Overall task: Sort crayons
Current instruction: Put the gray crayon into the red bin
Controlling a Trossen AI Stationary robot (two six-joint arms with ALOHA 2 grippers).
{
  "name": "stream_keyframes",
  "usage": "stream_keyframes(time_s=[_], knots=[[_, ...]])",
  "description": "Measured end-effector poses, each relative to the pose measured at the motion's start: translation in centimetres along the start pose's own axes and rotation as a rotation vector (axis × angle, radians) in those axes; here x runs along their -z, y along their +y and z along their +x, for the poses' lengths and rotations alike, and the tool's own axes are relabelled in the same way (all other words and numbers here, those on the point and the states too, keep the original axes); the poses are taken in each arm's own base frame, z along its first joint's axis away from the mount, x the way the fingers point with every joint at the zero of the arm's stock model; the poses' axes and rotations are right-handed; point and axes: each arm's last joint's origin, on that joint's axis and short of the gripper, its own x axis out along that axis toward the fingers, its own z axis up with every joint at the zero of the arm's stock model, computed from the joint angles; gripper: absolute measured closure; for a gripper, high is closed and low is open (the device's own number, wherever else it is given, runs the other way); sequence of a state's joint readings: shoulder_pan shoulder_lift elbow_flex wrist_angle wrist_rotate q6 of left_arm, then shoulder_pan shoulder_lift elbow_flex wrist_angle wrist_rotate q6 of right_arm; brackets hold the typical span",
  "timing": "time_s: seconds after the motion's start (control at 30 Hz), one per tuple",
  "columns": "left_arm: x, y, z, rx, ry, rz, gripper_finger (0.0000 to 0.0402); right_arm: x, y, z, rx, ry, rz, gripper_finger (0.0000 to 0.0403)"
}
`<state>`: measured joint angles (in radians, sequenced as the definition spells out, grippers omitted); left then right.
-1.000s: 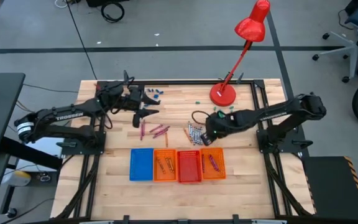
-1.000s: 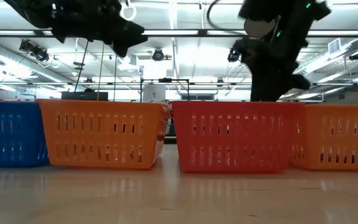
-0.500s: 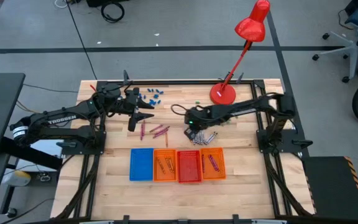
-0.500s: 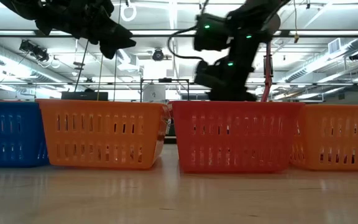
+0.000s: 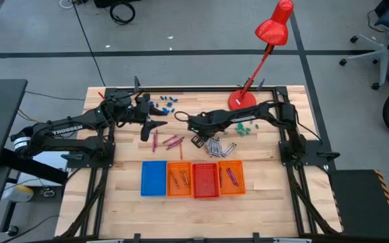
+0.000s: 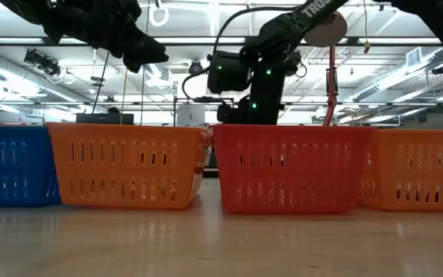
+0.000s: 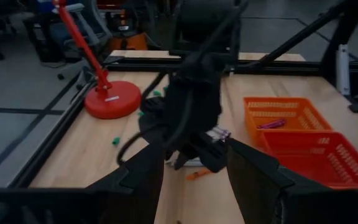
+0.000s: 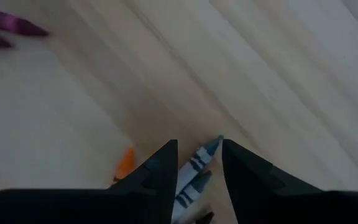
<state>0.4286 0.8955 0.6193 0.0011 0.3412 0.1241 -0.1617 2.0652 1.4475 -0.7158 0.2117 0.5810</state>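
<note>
right gripper [image 5: 196,140] is stretched across the table centre, just above the left end of the silvery grey crayon pile [image 5: 216,146]. in the right wrist view a grey crayon [image 8: 194,168] sits between its fingers [image 8: 160,171], tip poking out past them, but it is not yet grasping that crayon, with the wood tabletop [image 8: 278,81] close below. an orange crayon [image 8: 124,163] lies just beside the fingers and magenta crayons [image 8: 8,23] further off. left gripper [image 5: 155,125] hangs over the back-left of the table with fingers spread apart, nothing in them, near the stubby blue bits [image 5: 167,102]. loose magenta and orange crayons [image 5: 171,142] lie on the table between the two grippers. four small trays sit in a row at the front: blue tray [image 5: 153,178], orange tray [image 5: 178,179] with orange crayons in it, red tray [image 5: 205,181], and a second orange tray [image 5: 231,177] holding a magenta crayon. red desk lamp [image 5: 242,102] stands at the back, green bits [image 5: 244,127] near its base.
</note>
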Motion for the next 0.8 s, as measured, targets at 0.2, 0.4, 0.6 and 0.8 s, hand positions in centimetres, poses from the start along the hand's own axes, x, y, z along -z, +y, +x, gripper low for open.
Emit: stream_keyframes(time_s=[0.2, 0.4, 0.6, 0.8], knots=[[0.0, 0.2, 0.0, -0.044, 0.005, 0.002, 0.0221, 0.2, 0.3, 0.0, -0.026, 0.061, 0.014, 0.0273], [0.0, 0.2, 0.0, -0.045, 0.005, 0.002, 0.0221, 0.0, 0.0, 0.1, -0.081, 0.098, 0.005, 0.0275], [0.0, 0.2, 0.0, -0.046, 0.005, 0.002, 0.0221, -0.4, 0.1, 0.1, -0.105, 0.064, -0.042, 0.0304], [0.0, 0.2, 0.0, -0.047, 0.005, 0.002, 0.0221, -1.2, -0.5, 0.3, -0.119, 0.030, -0.081, 0.0356]])
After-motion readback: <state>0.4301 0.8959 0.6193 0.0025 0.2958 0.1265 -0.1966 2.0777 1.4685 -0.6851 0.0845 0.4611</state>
